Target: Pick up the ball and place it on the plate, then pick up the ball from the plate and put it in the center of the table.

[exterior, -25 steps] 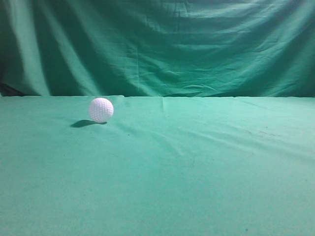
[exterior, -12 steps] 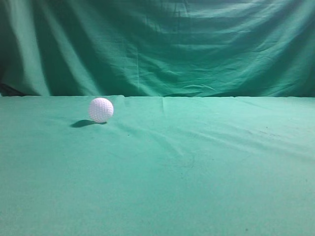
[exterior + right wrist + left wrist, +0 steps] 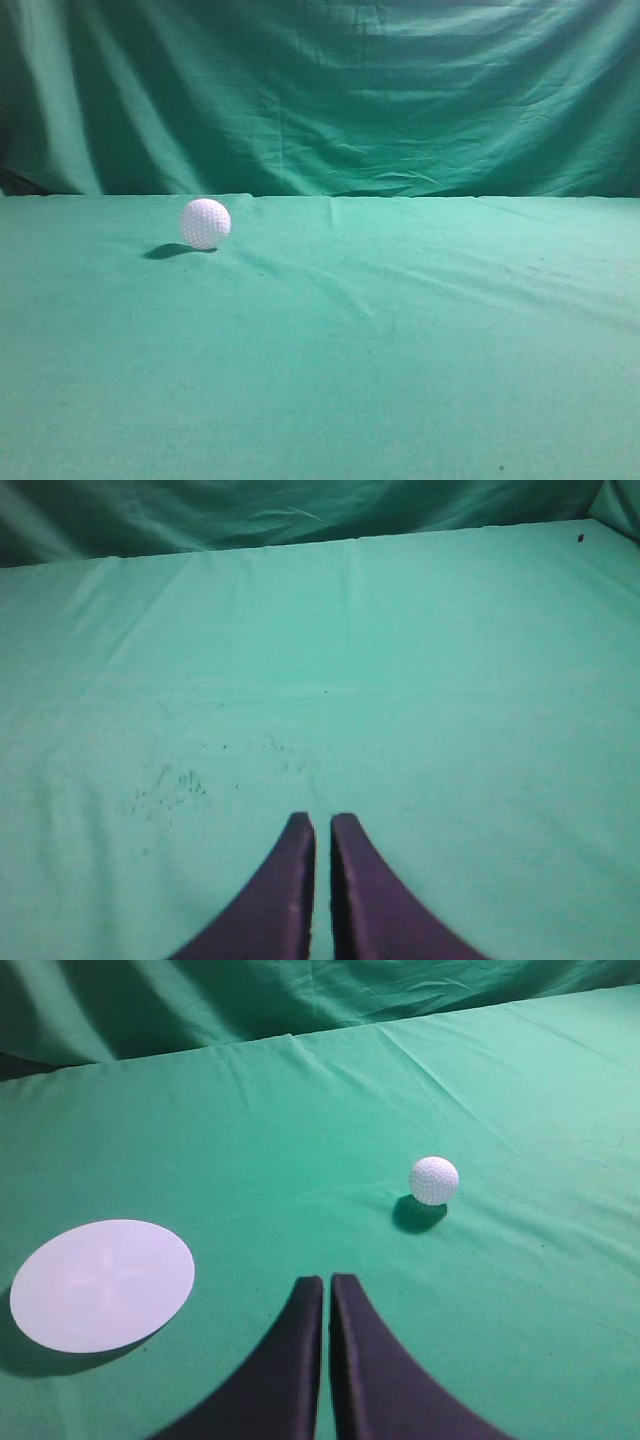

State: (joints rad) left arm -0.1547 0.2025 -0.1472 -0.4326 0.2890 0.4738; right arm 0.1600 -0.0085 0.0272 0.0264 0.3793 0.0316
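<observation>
The white dimpled ball (image 3: 205,223) rests on the green table (image 3: 400,330) at the left of the exterior view. It also shows in the left wrist view (image 3: 434,1180), ahead and to the right of my left gripper (image 3: 329,1282). The left gripper is shut and empty. A flat white plate (image 3: 102,1283) lies on the cloth to the left of that gripper. My right gripper (image 3: 322,822) is shut and empty over bare cloth. Neither gripper shows in the exterior view.
The darker green draped backdrop (image 3: 320,95) hangs behind the table's far edge. The cloth has shallow wrinkles and some dark specks (image 3: 165,785) ahead and to the left of the right gripper.
</observation>
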